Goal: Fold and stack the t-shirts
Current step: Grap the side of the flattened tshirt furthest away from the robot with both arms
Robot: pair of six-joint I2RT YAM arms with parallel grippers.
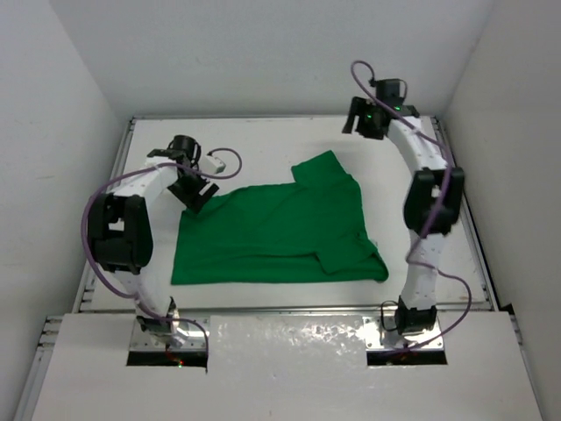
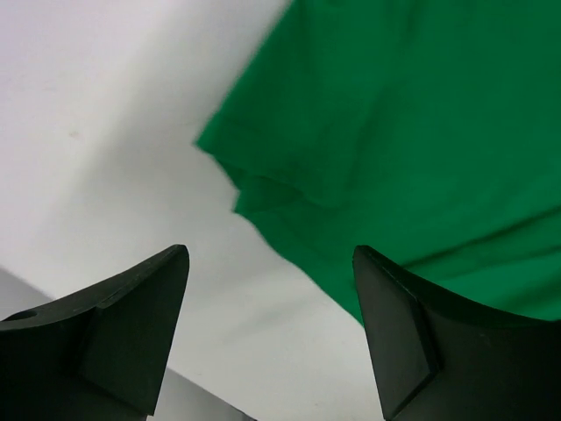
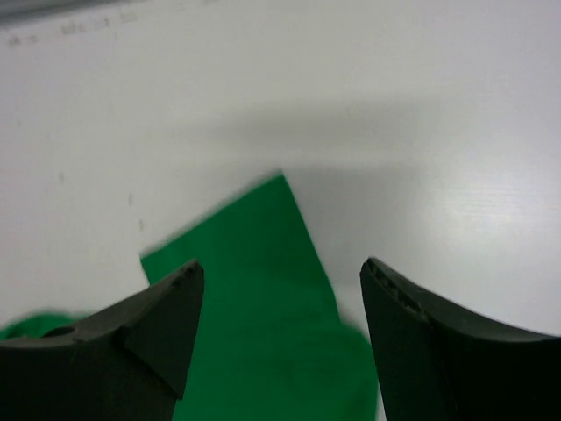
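1. Table [image 1: 263, 145]: the white work surface. It carries one garment, so you have nothing to stack on yet.
2. T-shirt [image 1: 280, 232]: bright green, lying mid-table between the two arms. It is spread wide, with a flap turned over at its near right. Judge it as only partly folded, with the folding step in hand.
3. Left gripper [image 2: 270, 254]: its jaws stand wide apart and hold nothing. It hangs over the far left of the shirt.
4. Right gripper [image 3: 280, 263]: it is likewise spread and empty. It is raised near the far right of the table, looking down at the sleeve.
5. Sleeve [image 3: 263, 228]: it juts toward the far edge, lies flat on the table, and touches neither finger.
6. Corner [image 2: 219, 145]: a doubled hem edge lies just ahead of the left fingers.

Your next move probably calls for lowering each open gripper onto its own edge. Pinch every layer there, then carry the cloth across evenly so that it does not bunch.
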